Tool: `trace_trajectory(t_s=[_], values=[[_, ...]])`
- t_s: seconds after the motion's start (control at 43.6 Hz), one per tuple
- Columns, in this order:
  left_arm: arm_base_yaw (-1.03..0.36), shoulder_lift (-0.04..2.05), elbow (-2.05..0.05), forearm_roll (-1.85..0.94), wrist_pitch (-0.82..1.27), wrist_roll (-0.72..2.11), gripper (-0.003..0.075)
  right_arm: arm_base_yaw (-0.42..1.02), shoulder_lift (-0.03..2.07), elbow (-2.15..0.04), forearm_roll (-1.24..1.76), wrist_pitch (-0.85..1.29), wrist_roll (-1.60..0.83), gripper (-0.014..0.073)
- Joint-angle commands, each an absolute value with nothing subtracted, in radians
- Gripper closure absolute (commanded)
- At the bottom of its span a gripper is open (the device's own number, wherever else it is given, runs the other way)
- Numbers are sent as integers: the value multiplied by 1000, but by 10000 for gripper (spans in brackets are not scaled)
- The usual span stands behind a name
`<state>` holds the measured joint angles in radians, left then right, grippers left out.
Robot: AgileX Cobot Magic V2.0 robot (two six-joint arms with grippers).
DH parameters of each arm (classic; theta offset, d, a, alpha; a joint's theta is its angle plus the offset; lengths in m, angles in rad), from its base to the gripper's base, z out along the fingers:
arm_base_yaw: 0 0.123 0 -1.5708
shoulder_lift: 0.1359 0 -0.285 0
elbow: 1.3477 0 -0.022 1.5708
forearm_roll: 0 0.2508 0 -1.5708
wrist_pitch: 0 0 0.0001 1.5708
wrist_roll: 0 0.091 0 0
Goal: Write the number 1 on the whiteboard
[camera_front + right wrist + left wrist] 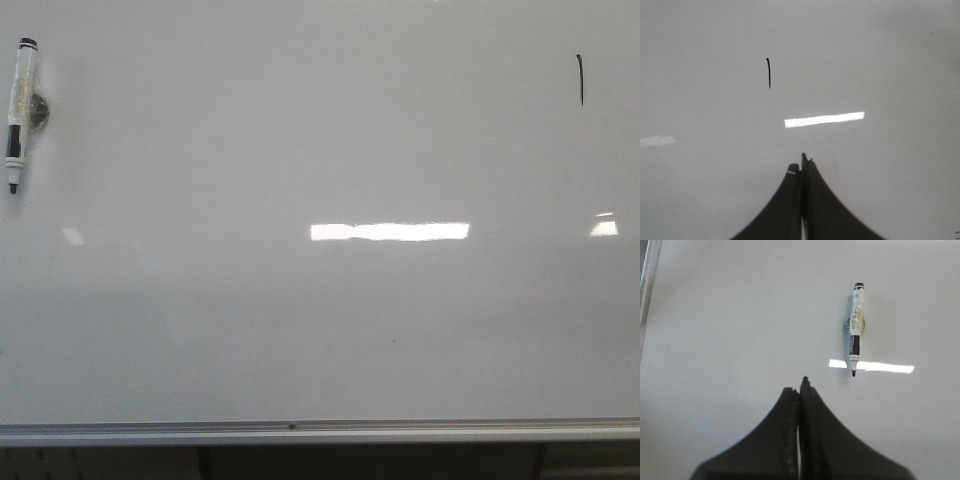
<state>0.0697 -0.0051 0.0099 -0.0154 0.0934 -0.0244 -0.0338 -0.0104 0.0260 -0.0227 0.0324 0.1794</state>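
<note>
With the left gripper (800, 390) and right gripper (802, 165) both closed on nothing and clear of the whiteboard (320, 330), the one marker pen (18, 115) at upper left risked being knocked loose, and any brush could have smeared the single number 1 (580, 80) at upper right.

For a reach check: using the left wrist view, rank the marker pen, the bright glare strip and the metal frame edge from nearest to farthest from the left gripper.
From the left gripper, shut and empty:
1. Glare strip: on the whiteboard, just beyond the fingertips, across the marker tip.
2. Marker pen: its tip meets the strip, so nearly a tie; its body runs farther away.
3. Metal frame edge: far corner, clearly farthest.
</note>
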Motion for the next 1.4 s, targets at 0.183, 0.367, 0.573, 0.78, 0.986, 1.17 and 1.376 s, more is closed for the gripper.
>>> trace_trajectory(t_s=[0.183,0.367,0.573,0.78,0.986,1.17,1.376], values=[[64,-22,31,-23,11,-29,741,-42,-28,5,-15,-63,184,663],[64,-22,31,-23,11,-29,741,-40,-28,5,0,-62,155,663],[64,-22,31,-23,11,-29,741,-38,-28,5,127,-74,-73,663],[64,-22,31,-23,11,-29,741,-23,-29,5,117,-96,-65,663],[64,-22,31,-23,11,-29,741,12,-29,5,80,-97,-65,663],[64,-22,31,-23,11,-29,741,11,-29,5,80,-119,-64,663],[64,-22,31,-23,11,-29,741,11,-29,5,80,-117,-61,663]])
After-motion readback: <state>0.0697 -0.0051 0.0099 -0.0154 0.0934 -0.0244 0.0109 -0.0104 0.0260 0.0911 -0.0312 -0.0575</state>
